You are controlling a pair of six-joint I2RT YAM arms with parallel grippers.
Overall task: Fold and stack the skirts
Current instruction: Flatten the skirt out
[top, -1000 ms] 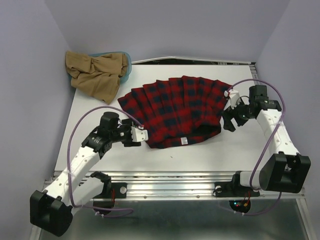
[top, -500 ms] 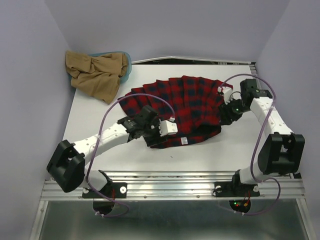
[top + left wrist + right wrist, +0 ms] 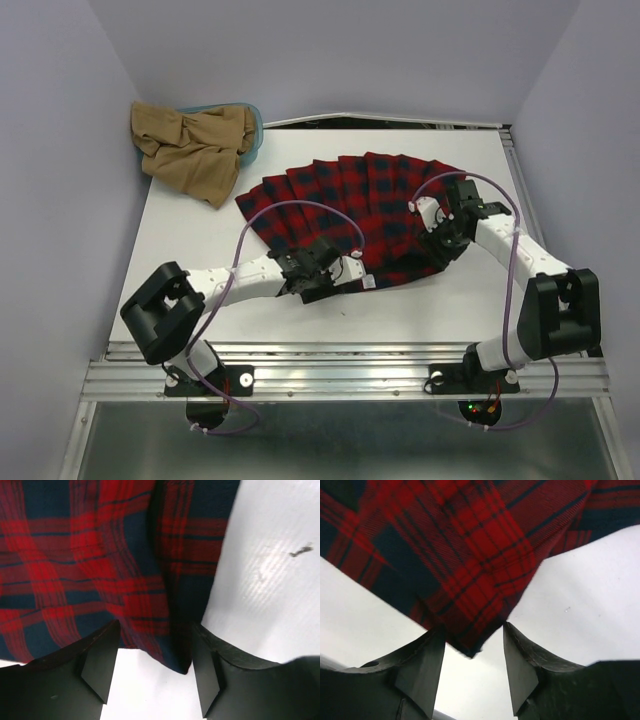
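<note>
The red plaid skirt [image 3: 350, 200] lies fanned out in the middle of the white table [image 3: 480, 290]. My left gripper [image 3: 345, 268] is at its near hem. In the left wrist view the jaws [image 3: 152, 672] stand open, with a corner of the plaid cloth [image 3: 100, 555] hanging between the fingertips. My right gripper [image 3: 428, 228] is at the skirt's right edge. Its wrist view shows open jaws [image 3: 470, 672] on either side of a pointed corner of the plaid skirt [image 3: 470, 545], with table showing in the gaps. The tan skirt [image 3: 190, 150] lies crumpled at the back left.
A teal tub [image 3: 255, 125] sits under the tan skirt at the back left corner. Purple walls close in the left, back and right sides. A metal rail [image 3: 340, 365] runs along the table's near edge.
My left arm has swung right along the skirt's near hem. My right gripper has moved left and down onto the skirt's right corner, and its jaws have narrowed.
</note>
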